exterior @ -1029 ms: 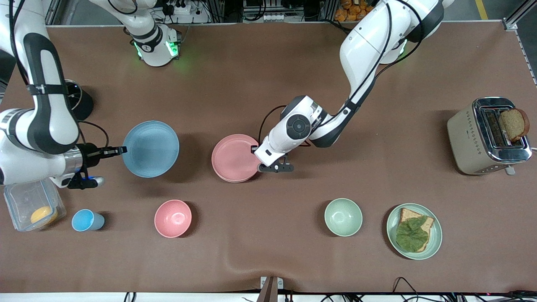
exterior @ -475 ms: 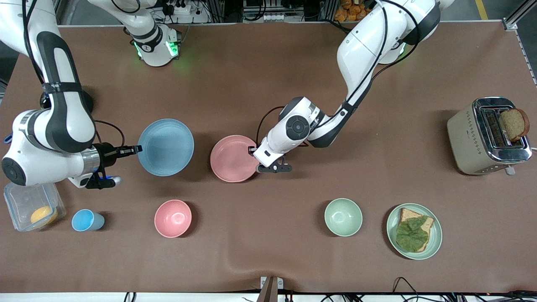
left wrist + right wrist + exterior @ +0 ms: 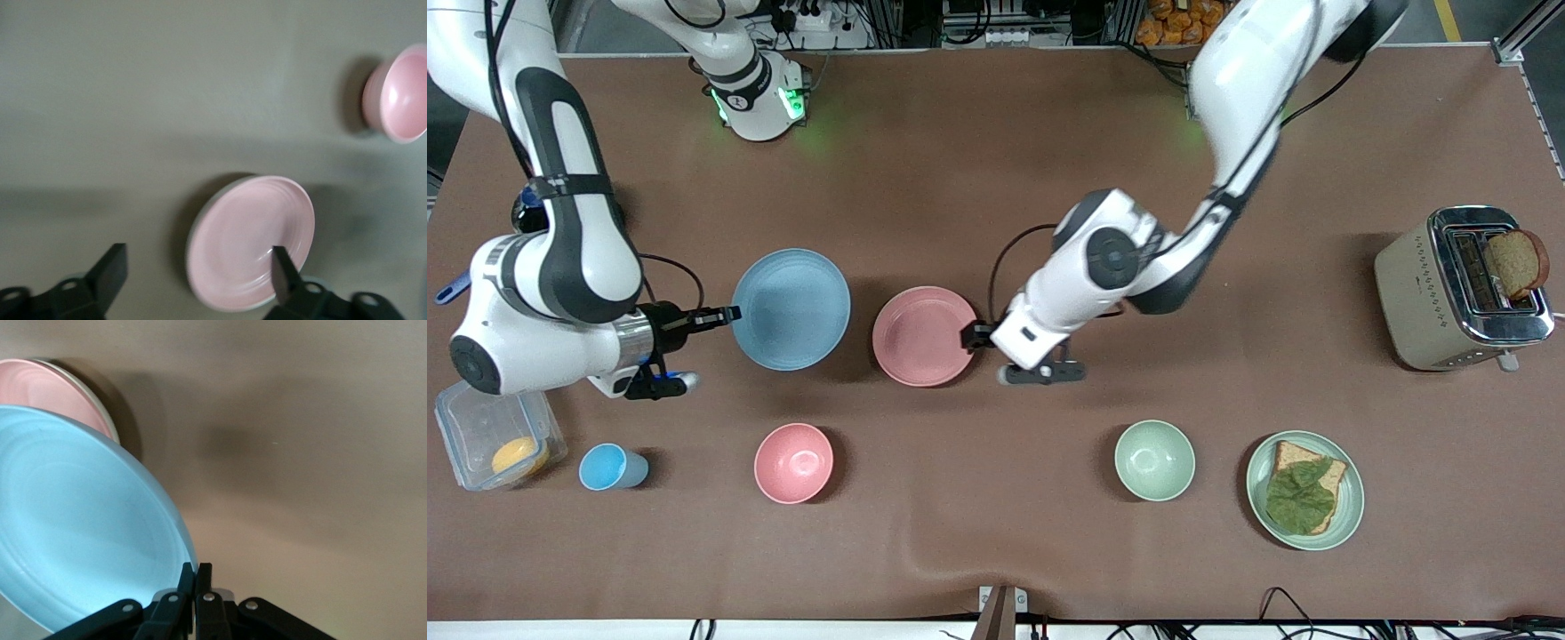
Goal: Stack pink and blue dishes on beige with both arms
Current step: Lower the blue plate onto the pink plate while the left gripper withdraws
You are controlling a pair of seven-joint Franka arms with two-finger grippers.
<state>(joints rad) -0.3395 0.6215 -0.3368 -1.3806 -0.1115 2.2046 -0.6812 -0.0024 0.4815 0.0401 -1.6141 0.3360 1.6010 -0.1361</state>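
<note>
While the right gripper (image 3: 725, 314) pinches the rim of the blue plate (image 3: 791, 308) and holds it raised over the desk (image 3: 996, 160), the pink plate (image 3: 925, 336) lies just beside it toward the left arm's end, resting on a pale beige plate (image 3: 100, 403) whose rim barely shows beneath. The left gripper (image 3: 197, 275), spread wide and empty, hovers at the pink plate's edge. A pink bowl (image 3: 793, 462) and a blue cup (image 3: 609, 468) sit nearer the camera, clear of the path.

Surface (image 3: 996, 178): brown mat | on it: beige plate (image 3: 889, 366) under pink plate (image 3: 925, 336) | pink bowl (image 3: 793, 463) | blue cup (image 3: 611, 468) | green bowl (image 3: 1154, 460) | green plate (image 3: 1352, 516) with bread | toaster (image 3: 1449, 293) | clear container (image 3: 494, 437)
</note>
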